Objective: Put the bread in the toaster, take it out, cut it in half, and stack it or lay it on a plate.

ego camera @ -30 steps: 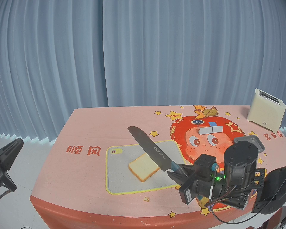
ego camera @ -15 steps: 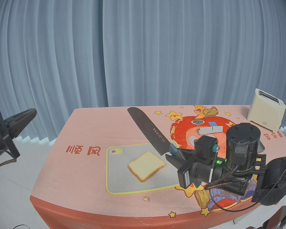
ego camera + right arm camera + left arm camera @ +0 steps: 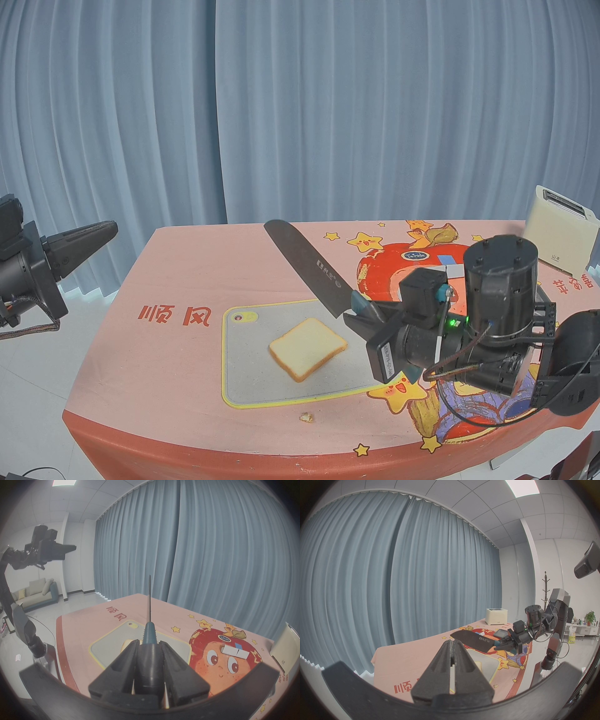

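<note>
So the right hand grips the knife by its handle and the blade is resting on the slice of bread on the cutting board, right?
Not quite. The right hand does grip the knife by its handle, but the blade is not on the bread. It is up in the air, clear of the slice, which lies whole on the cutting board. The head view shows this.
</note>
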Robot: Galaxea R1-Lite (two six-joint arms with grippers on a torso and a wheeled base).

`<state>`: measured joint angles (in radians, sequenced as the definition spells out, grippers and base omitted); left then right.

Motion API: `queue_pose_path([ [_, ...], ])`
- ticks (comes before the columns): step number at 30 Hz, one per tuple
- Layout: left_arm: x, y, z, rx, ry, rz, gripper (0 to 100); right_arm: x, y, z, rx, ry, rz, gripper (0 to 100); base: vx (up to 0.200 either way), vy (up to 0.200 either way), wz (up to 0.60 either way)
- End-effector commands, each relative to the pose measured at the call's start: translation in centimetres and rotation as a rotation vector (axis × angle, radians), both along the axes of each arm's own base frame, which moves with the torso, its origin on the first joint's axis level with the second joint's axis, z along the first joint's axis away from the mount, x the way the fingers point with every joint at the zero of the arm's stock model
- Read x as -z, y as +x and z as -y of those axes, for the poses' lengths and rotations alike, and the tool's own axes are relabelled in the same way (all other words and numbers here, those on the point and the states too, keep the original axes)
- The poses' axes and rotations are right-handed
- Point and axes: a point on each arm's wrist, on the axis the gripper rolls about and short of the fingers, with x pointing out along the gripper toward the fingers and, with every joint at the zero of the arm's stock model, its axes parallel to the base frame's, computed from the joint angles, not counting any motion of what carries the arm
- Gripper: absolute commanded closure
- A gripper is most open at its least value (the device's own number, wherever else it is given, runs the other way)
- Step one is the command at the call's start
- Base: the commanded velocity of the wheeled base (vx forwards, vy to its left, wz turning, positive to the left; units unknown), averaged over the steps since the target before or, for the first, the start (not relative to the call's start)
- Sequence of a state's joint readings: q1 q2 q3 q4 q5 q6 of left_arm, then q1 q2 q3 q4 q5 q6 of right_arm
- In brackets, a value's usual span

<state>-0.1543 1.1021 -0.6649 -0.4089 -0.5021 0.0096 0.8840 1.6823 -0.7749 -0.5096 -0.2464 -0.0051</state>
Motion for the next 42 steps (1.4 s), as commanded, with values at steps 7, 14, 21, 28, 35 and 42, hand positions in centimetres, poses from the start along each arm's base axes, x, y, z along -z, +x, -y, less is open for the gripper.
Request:
queue_pose_path([
  [7,0.9,1.7,0.4,0.014,0.009,-0.052,100,-0.8,1.7,-1.2,0.007,-0.065,-0.019,100,0.0,0.0,0.0],
  [14,2.7,5.4,1.1,0.022,0.012,-0.043,100,-1.1,0.9,-0.5,0.004,-0.139,-0.084,100,0.0,0.0,0.0],
  [21,3.9,9.7,4.0,0.105,0.001,0.011,100,-0.7,-0.5,-0.6,-0.025,-0.208,-0.13,100,0.0,0.0,0.0],
  [28,4.3,10.6,5.2,0.129,0.003,-0.002,100,0.0,-1.6,-1.0,-0.064,-0.238,-0.138,100,0.0,0.0,0.0],
  [35,6.3,9.9,6.2,0.166,0.02,-0.074,100,0.9,-1.9,-1.2,-0.056,-0.275,-0.141,100,0.0,0.0,0.0],
  [42,9.1,12.4,7.2,0.172,0.028,-0.093,100,1.6,-1.5,-1.5,-0.033,-0.298,-0.15,100,0.0,0.0,0.0],
])
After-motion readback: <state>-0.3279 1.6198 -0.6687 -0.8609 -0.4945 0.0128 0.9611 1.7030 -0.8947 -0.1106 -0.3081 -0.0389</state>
